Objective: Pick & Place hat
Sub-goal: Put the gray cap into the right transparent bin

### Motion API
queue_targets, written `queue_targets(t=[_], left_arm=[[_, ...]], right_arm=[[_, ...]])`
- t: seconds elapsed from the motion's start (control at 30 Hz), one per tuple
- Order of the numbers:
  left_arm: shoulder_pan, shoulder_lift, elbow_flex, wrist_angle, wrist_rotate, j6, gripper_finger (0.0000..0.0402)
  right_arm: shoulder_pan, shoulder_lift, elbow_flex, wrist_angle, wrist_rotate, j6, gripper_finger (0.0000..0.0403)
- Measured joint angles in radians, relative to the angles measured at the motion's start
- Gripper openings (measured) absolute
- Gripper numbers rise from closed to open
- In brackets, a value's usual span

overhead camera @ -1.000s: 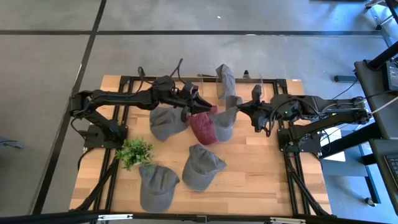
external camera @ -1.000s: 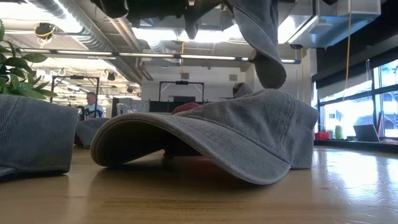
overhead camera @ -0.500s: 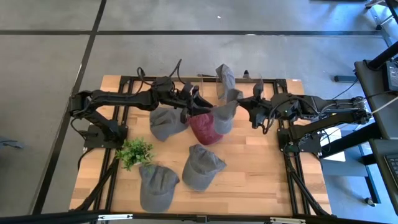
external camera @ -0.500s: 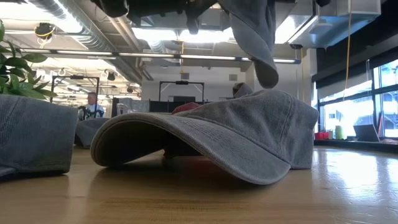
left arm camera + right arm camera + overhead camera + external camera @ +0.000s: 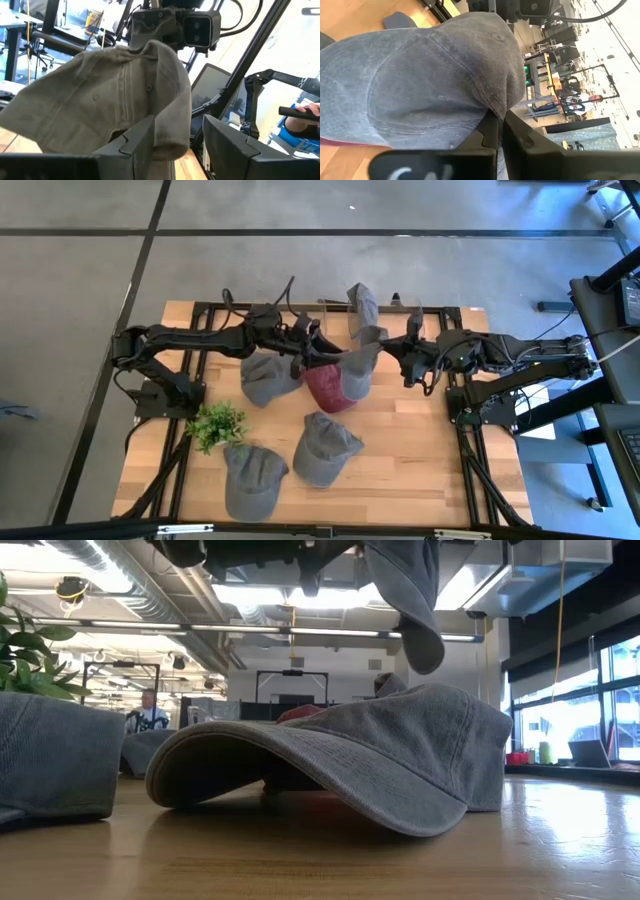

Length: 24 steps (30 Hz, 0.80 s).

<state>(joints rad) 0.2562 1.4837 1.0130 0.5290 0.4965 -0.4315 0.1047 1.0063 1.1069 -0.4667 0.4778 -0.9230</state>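
Observation:
My right gripper (image 5: 398,353) is shut on a grey hat (image 5: 360,366) and holds it above the table's far middle. The hat hangs at the top of the low view (image 5: 413,595). My left gripper (image 5: 318,346) is open, close to the hat on its left. In the left wrist view its two fingers (image 5: 137,140) stand on either side of the hat's lower end (image 5: 170,142). A maroon hat (image 5: 325,387) lies on the table under the held one. My right gripper pinches the edge of the hat's crown (image 5: 492,109) between its two fingers, coming level from the table's right. The hat is lifted clear of the table and hangs below the fingers, its free end (image 5: 422,648) lowest. Whether my left gripper touches the hat, I cannot tell.
Three more grey hats lie on the table: at the far left of middle (image 5: 266,376), in the middle (image 5: 324,446) and near the front (image 5: 250,478). Another grey hat sits on a stand at the far edge (image 5: 362,307). A green plant (image 5: 216,424) stands at the left.
My right gripper has gone a little toward the table's left and up with the grey hat. The hat has risen and now hangs closer to my left gripper.

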Motion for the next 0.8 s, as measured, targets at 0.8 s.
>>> queue_targets(t=[0.8], left_arm=[[-0.008,0.0,0.0,-0.01,0.0,0.008,0.0009]], right_arm=[[0.0,0.052,0.0,0.007,0.001,0.001,0.0019]])
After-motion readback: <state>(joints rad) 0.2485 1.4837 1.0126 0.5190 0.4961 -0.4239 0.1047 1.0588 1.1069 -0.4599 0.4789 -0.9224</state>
